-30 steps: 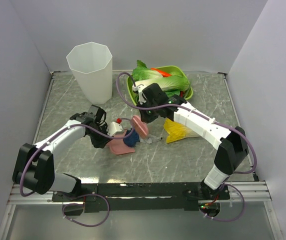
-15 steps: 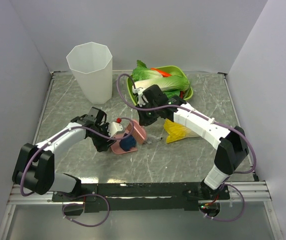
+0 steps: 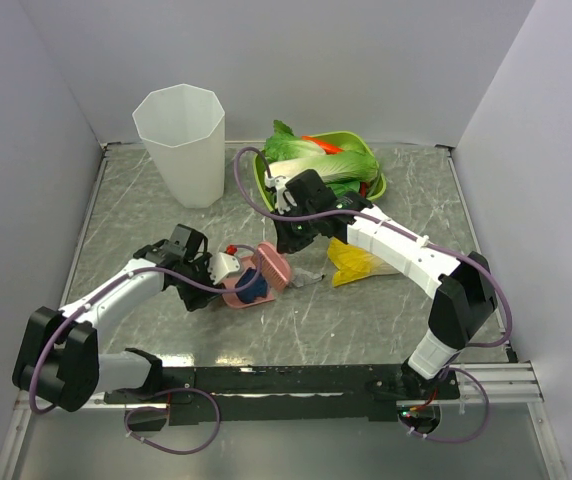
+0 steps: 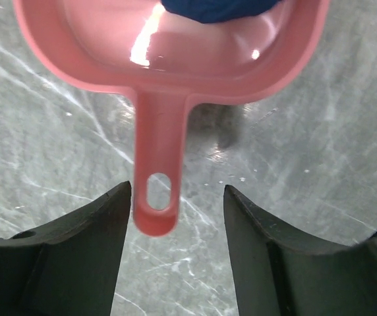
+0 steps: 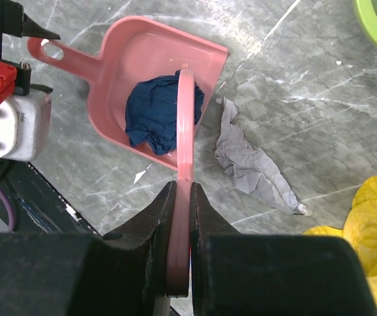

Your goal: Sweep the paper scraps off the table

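A pink dustpan [image 3: 234,294] lies on the table [image 3: 146,240] with a dark blue paper scrap [image 3: 254,286] inside it. In the left wrist view the pan's handle [image 4: 157,164] ends between the fingers of my left gripper [image 4: 177,217], which is open and touches nothing. My right gripper [image 5: 183,194] is shut on a flat pink sweeper [image 5: 185,131], whose edge stands at the pan's mouth against the blue scrap [image 5: 155,115]. A white-grey scrap [image 5: 248,161] lies on the marble just outside the pan [image 5: 119,59].
A tall white bin [image 3: 180,143] stands at the back left. A green tray [image 3: 381,186] at the back holds a toy cabbage [image 3: 316,160] and a red chilli [image 3: 321,144]. A yellow crumpled thing [image 3: 356,262] lies under the right forearm.
My left gripper has opened and let go of the dustpan handle. The pink sweeper has pushed the blue scrap into the pan.
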`<state>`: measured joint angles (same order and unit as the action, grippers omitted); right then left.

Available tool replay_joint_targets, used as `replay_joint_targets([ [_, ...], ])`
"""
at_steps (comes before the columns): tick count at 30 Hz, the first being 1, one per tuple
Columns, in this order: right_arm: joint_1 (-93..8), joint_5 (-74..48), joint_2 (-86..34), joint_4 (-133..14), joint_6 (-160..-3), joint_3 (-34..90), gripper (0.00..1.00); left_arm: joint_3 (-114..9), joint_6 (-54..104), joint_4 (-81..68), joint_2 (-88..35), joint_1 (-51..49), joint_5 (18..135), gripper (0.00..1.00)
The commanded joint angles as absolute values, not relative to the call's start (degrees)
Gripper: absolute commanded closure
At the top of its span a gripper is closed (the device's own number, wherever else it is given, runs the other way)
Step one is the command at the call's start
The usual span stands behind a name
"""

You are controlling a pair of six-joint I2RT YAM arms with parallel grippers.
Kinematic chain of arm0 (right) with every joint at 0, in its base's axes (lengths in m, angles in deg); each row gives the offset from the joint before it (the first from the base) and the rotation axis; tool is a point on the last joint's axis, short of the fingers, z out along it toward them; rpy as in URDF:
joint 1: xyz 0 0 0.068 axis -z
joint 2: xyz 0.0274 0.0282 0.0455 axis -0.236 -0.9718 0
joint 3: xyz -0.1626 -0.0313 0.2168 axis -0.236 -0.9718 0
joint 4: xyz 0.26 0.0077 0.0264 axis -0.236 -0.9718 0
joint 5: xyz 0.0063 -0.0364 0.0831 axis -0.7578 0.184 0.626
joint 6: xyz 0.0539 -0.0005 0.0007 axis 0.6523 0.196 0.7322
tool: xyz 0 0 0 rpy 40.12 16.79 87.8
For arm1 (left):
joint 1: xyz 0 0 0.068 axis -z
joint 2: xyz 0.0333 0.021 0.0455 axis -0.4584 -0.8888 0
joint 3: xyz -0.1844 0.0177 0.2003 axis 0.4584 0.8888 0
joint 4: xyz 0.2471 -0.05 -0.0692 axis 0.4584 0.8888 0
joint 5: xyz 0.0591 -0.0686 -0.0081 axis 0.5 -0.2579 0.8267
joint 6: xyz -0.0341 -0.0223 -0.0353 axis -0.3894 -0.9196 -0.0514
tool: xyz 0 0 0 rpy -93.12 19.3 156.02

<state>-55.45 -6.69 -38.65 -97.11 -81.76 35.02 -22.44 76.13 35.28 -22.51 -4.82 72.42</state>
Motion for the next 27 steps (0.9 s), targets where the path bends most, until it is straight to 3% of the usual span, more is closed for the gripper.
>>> replay_joint_targets([
  [1, -55.1, -5.3, -39.0, -94.9, -81.3, 37.3, 1.0, -23.2, 75.6, 32.2, -22.5, -4.8, 73.9, 0.39],
  [15, -55.1, -0.4, -40.3, -95.0, -82.8, 37.3, 1.0, -21.5, 74.4, 28.3, -24.7, -4.8, 74.1, 0.47],
  [18, -55.1, -0.2, -40.3, -95.5, -83.0, 37.2, 1.0, -21.7, 74.3, 28.1, -25.6, -4.9, 73.2, 0.56],
  [27, -55.1, -2.2, -37.8, -96.8, -85.4, 35.6, 1.0, -23.7, 72.0, 29.2, -26.6, -4.8, 71.5, 0.96],
])
